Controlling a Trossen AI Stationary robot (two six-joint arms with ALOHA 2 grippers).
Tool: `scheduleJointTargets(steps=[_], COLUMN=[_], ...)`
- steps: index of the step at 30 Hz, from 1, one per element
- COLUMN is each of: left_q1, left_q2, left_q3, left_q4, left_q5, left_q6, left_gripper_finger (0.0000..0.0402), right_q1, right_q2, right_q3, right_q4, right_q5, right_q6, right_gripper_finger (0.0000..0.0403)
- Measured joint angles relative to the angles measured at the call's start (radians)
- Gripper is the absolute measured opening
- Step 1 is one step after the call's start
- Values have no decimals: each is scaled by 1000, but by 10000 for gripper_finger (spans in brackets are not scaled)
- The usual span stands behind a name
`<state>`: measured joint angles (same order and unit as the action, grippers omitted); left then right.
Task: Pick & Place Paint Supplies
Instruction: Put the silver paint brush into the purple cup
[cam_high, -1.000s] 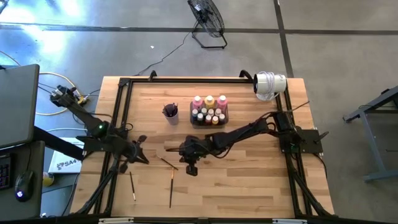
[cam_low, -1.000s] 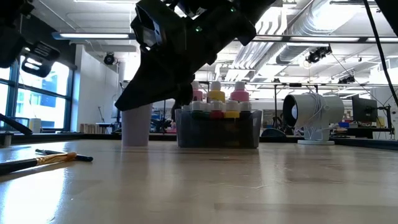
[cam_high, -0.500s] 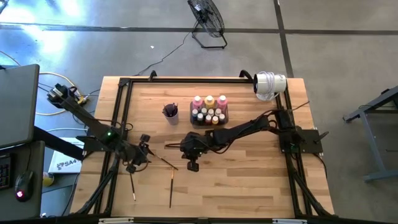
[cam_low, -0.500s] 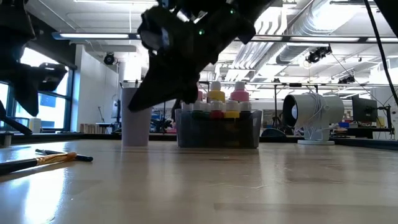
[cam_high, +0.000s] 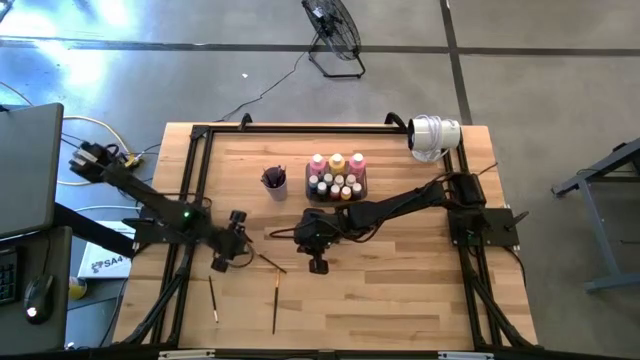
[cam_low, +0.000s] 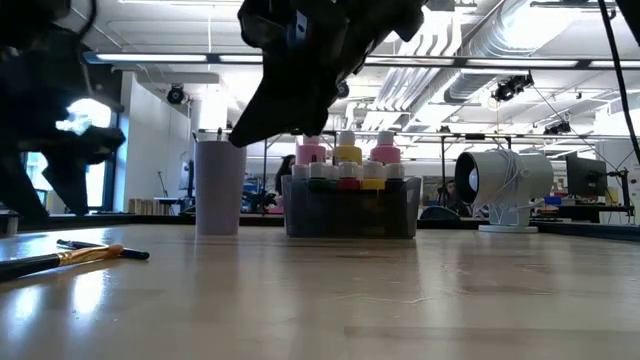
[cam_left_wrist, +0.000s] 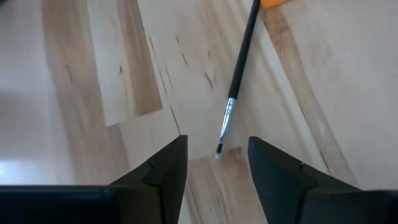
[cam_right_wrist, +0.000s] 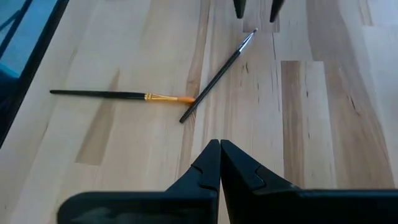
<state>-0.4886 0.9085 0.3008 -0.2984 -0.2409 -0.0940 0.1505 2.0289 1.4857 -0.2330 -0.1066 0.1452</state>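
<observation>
L gripper (cam_left_wrist: 216, 163) low over table (cam_high: 400, 290), left-centre of high view, fingers apart, straddling tip of a brush (cam_left_wrist: 239, 65); reads as lined up for a pick, nothing held. R gripper (cam_right_wrist: 219, 163) mid-frame, fingers together, empty, aimed at crossed brushes, prob. waiting. One more brush lies lower left. Bottles (cam_high: 337, 176) sit in tray (cam_high: 309, 185), upper centre; cup (cam_high: 274, 182) beside. Low view: arms are silhouettes, tips unreadable.
</observation>
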Motion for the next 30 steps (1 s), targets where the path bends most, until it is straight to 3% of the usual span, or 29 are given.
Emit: scheduleJointTargets(steps=[6,12,30], left_q1=[128,193,214], left_q2=[1,6,49], left_q3=[0,0,0], left_q4=[19,20,28], left_q5=[204,282,288], left_q6=[70,113,116], left_gripper_finger=[164,164,164], right_q1=[0,0,0], right_q2=[0,0,1], right_q3=[0,0,0], right_q4=[-55,-70,-70], right_q5=[3,0,3], right_q6=[-2,-35,-45], right_gripper_finger=[2,2,2])
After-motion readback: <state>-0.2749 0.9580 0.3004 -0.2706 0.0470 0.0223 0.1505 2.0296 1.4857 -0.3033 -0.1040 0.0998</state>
